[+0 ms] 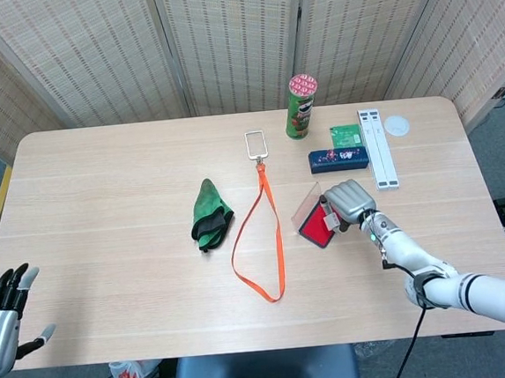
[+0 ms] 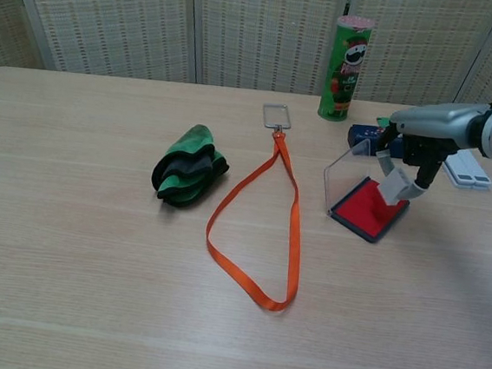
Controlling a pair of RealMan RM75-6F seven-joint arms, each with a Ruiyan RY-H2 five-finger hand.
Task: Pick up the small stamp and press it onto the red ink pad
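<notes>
White small stamp (image 2: 396, 187) held tilted above red ink pad (image 2: 365, 208).

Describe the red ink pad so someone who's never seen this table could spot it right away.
Start at the tall green chip can at the table's far edge and come toward the near side, past the dark blue case. The red ink pad lies just beyond, under the right hand. It is the only flat red square, with a clear lid standing open.

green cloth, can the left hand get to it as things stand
Probably not without a long reach. The left hand hangs open off the table's near left corner, while the green cloth lies mid-table. Nothing stands between them on the table; only the distance counts against it.
</notes>
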